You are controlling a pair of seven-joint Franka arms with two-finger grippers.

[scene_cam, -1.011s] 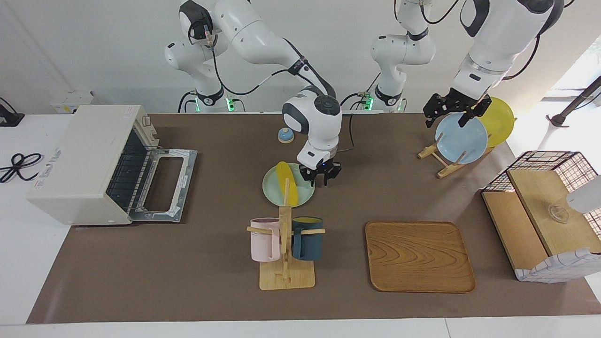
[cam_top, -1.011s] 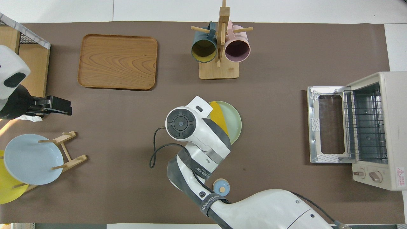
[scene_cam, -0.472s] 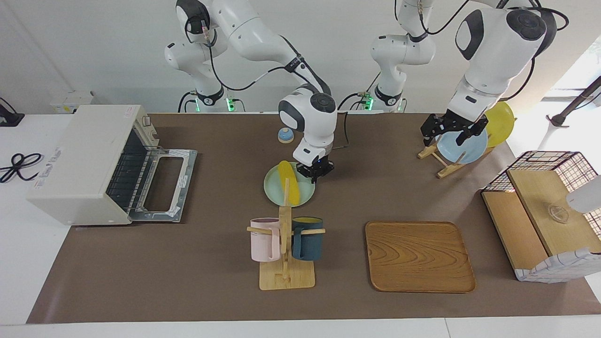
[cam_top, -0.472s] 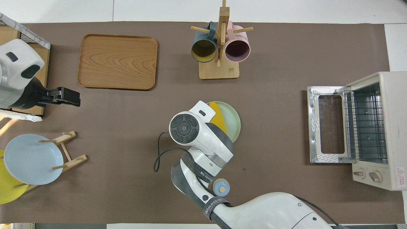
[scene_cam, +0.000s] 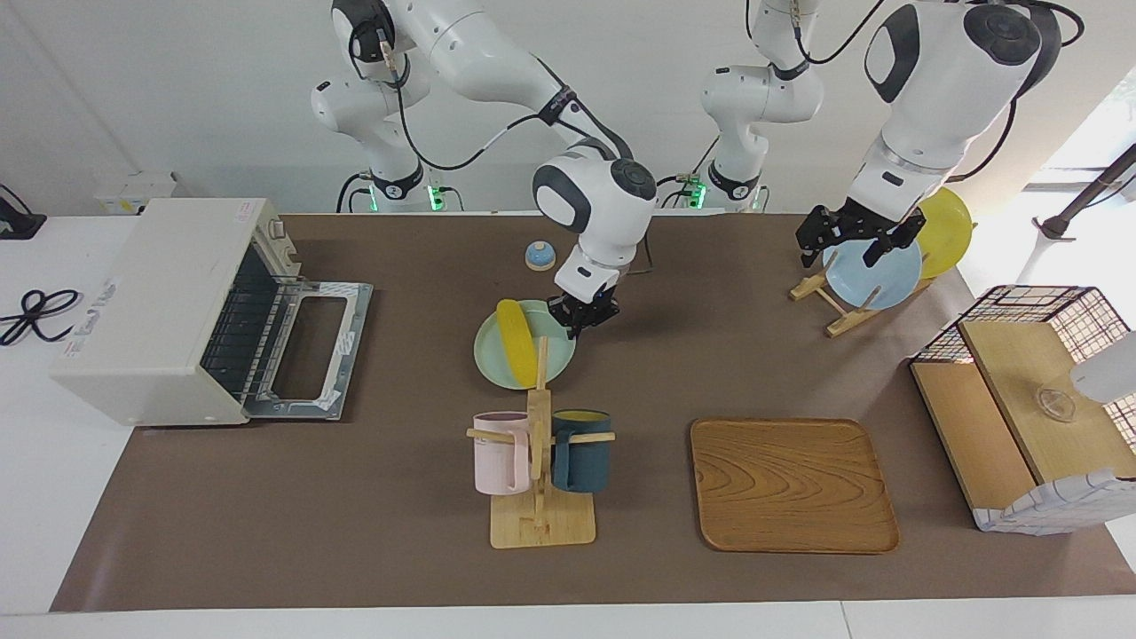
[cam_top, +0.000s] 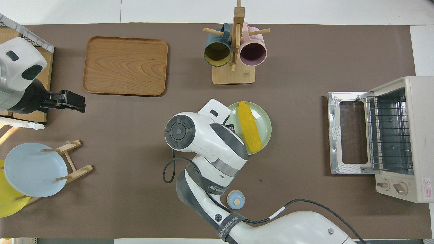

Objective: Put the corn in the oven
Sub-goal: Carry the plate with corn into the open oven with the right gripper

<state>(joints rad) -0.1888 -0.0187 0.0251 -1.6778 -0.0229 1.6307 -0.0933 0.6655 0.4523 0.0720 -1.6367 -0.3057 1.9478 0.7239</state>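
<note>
The oven (scene_cam: 173,306) stands at the right arm's end of the table, its door dropped open. The corn (scene_cam: 514,329) lies on a pale green plate (scene_cam: 497,364) mid-table, and the right gripper (scene_cam: 581,317) is clamped shut on that plate's rim on the side toward the left arm's end, not touching the corn. The left gripper (scene_cam: 848,236) hangs with jaws spread wide high over the table between the plate (scene_cam: 879,280) rack and the wooden tray, holding nothing.
</note>
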